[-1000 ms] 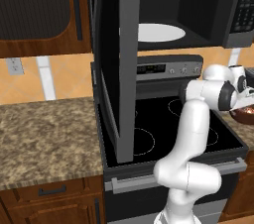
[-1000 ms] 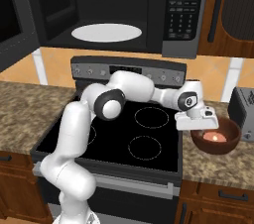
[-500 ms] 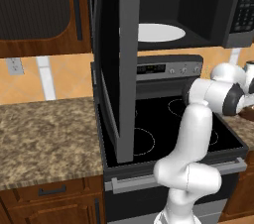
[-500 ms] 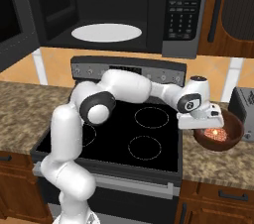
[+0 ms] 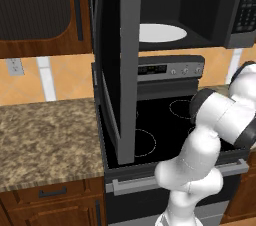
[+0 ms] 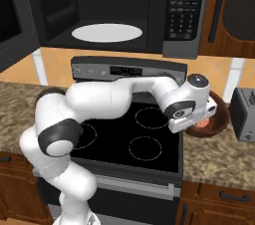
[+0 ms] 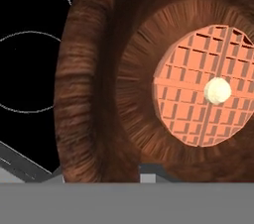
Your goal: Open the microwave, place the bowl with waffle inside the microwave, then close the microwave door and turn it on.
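The tool (image 6: 203,119) holds the bowl (image 6: 215,119) tilted.

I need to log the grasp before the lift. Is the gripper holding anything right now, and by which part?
The gripper sits at the near rim of the round reddish-brown wooden bowl holding a waffle. Its fingers grip that rim, so the bowl is held.

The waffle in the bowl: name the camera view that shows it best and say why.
The hand view: the waffle faces the camera inside the bowl, its grid and pale centre dollop plain. The right base view gives just an orange sliver of it behind the hand. The left base view offers nothing I can make out of it.
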